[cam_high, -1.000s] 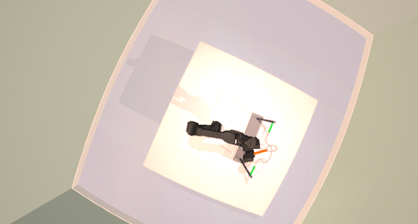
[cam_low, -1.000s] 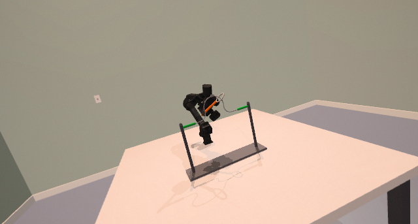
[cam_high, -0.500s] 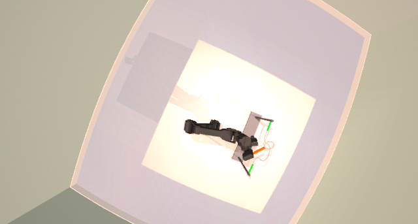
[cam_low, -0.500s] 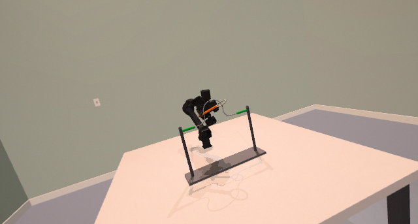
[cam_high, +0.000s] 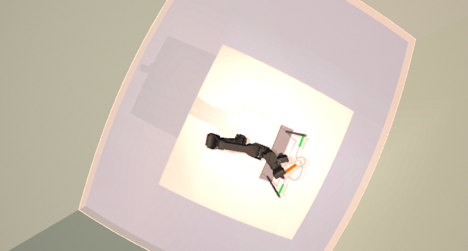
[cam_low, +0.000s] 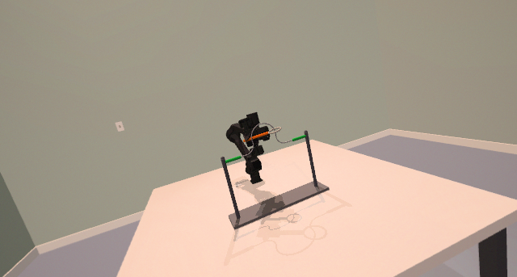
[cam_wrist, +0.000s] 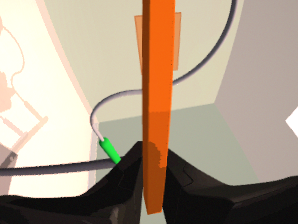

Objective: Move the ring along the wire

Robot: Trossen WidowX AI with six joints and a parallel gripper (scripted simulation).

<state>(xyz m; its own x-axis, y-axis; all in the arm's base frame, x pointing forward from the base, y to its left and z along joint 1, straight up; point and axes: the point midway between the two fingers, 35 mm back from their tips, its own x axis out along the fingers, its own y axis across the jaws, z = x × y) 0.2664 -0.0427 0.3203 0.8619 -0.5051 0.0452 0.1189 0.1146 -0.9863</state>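
Observation:
My gripper (cam_high: pixel 284 173) (cam_wrist: pixel 147 147) is shut on the orange handle (cam_high: pixel 291 168) (cam_low: pixel 258 136) (cam_wrist: pixel 159 60). The pale ring (cam_low: pixel 279 128) at its far end is around the grey wire's right-hand descending side in the exterior view, between the hump and the right green part (cam_low: pixel 299 138) (cam_high: pixel 301 141). Whether ring and wire touch is too small to tell. The handle is tilted slightly up toward the ring. The left green part (cam_low: pixel 233 159) (cam_high: pixel 281 189) also shows in the wrist view (cam_wrist: pixel 109 150). The ring is outside the wrist view. The grey wire (cam_low: pixel 284 142) (cam_wrist: pixel 210 57) crosses behind the handle there.
Two dark posts, the left post (cam_low: pixel 230 188) (cam_high: pixel 273 186) and the right post (cam_low: pixel 310 160) (cam_high: pixel 296 133), stand on a grey base plate (cam_low: pixel 299 194) (cam_high: pixel 283 137). The gripper is over the plate's left half. The wire loops above and beside the handle. The pale table (cam_low: pixel 384 212) lies beneath.

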